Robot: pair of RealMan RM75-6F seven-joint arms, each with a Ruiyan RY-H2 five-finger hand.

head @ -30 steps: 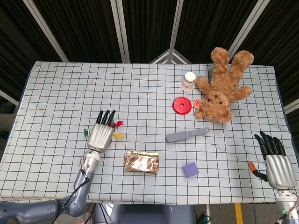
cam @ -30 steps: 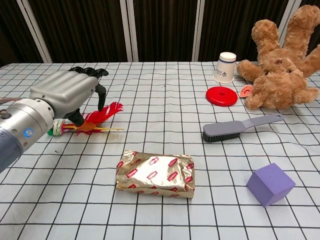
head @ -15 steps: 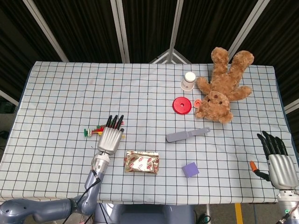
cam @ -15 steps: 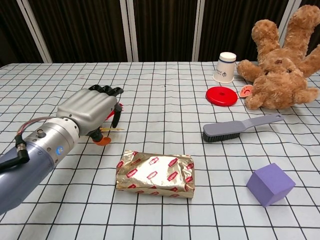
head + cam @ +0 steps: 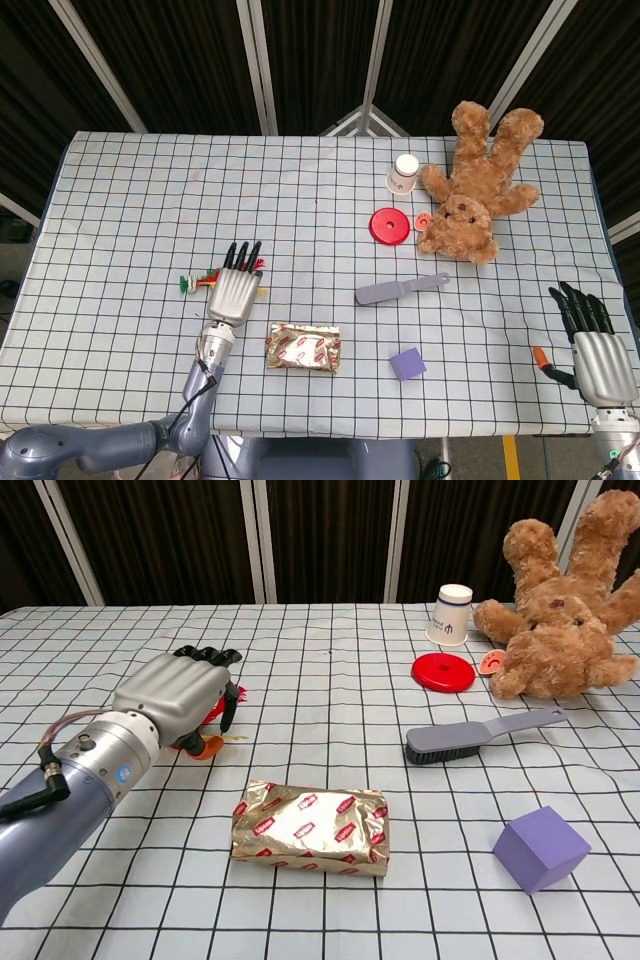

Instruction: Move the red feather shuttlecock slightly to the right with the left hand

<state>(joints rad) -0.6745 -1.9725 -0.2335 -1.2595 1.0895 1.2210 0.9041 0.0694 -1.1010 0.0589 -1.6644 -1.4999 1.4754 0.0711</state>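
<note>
The red feather shuttlecock (image 5: 210, 278) lies on the checked cloth at the left. Its green base (image 5: 186, 284) sticks out to the left of my left hand (image 5: 236, 291), and red feather tips (image 5: 258, 263) show by the fingertips. That hand lies palm down over it, fingers apart. In the chest view the left hand (image 5: 178, 696) covers most of the shuttlecock (image 5: 216, 712), with its fingers bent down over the feathers. I see no closed grip. My right hand (image 5: 597, 350) is held open at the table's front right corner, far from it.
A foil packet (image 5: 302, 346) lies just right of and nearer than the left hand. Further right are a grey brush (image 5: 400, 289), a purple cube (image 5: 407, 363), a red disc (image 5: 390, 226), a paper cup (image 5: 403, 173) and a teddy bear (image 5: 475, 190). The small orange item (image 5: 540, 355) at the right hand is its thumb tip.
The left hand slid right until it covered the feathers, then eased back slightly left. The shuttlecock's green base has hardly shifted. The right hand drifted a little.
</note>
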